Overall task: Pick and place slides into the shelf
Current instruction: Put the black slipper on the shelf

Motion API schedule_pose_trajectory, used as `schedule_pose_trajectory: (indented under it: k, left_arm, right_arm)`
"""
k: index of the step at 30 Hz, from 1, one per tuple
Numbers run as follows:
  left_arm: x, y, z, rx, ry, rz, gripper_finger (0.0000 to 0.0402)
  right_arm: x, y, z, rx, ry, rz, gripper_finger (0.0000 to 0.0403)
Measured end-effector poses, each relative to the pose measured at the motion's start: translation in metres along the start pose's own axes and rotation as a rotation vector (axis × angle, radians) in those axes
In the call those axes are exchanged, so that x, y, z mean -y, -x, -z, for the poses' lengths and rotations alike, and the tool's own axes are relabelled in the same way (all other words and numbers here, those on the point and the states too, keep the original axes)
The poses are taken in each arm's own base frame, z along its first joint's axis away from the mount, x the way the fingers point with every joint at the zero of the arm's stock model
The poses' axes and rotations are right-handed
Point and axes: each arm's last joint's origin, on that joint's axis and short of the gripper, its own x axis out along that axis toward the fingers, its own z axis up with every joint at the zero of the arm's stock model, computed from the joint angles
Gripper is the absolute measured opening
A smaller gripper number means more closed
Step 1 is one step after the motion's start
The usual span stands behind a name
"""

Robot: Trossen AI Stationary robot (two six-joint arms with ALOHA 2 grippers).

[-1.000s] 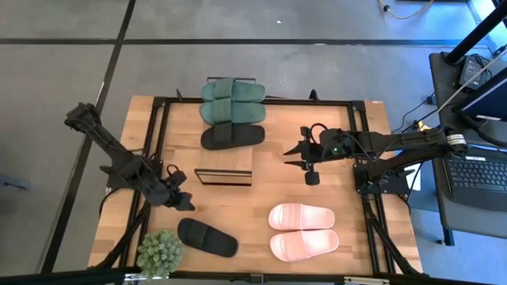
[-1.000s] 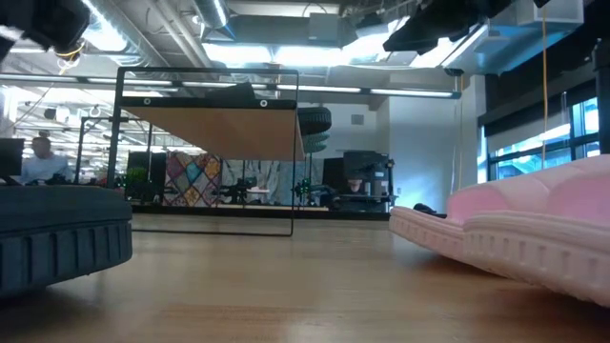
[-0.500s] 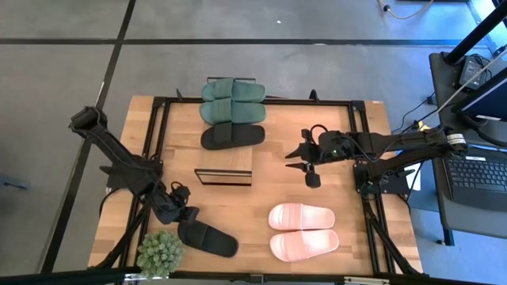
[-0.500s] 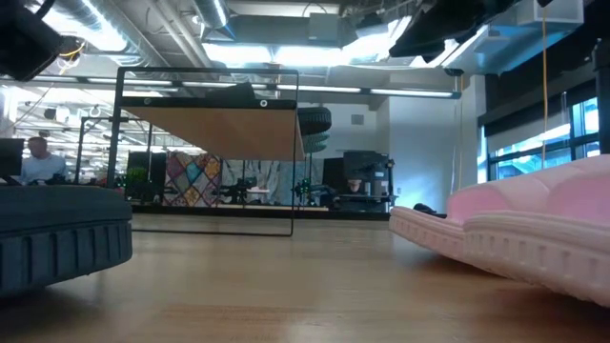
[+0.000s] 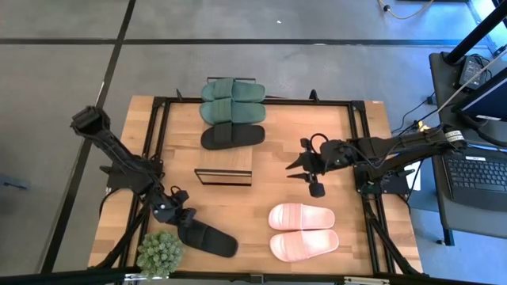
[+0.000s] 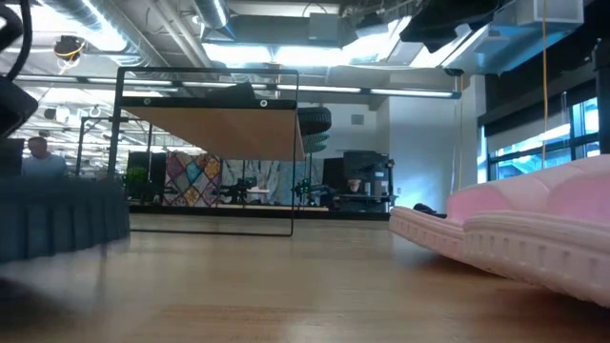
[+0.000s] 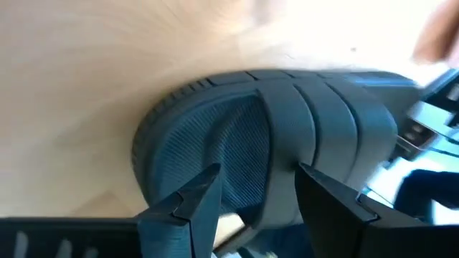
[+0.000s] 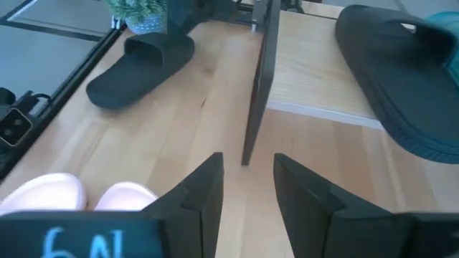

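left claw (image 7: 254,188) — astride black slide (image 7: 287,136) strap, parted | right claw (image 8: 247,179) — parted, empty

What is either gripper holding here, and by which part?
Nothing is held yet. The left gripper is open around the black slide's strap end; the right gripper is empty.

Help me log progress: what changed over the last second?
The left gripper came down toward the table's near edge onto the lone black slide, fingers open astride its strap, nothing gripped yet. The right gripper drifted slightly nearer, empty. The shelf and other slides stayed put.
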Motion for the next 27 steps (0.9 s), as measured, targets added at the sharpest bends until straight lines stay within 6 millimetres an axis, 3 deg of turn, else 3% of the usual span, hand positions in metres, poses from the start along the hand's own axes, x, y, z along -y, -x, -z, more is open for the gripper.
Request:
schedule_pose_trajectory:
  k: [8, 27]
  left_arm:
    - [0.001, 0.008, 0.006, 0.002, -0.018, 0.064, 0.0169]
    - [0.004, -0.007, 0.007, 0.022, -0.002, 0.1, 0.0169]
  right_arm:
    - [-0.001, 0.0, 0.0, 0.0, -0.002, -0.003, 0.0125]
    - [-0.001, 0.0, 0.0, 0.0, -0.001, -0.003, 0.0125]
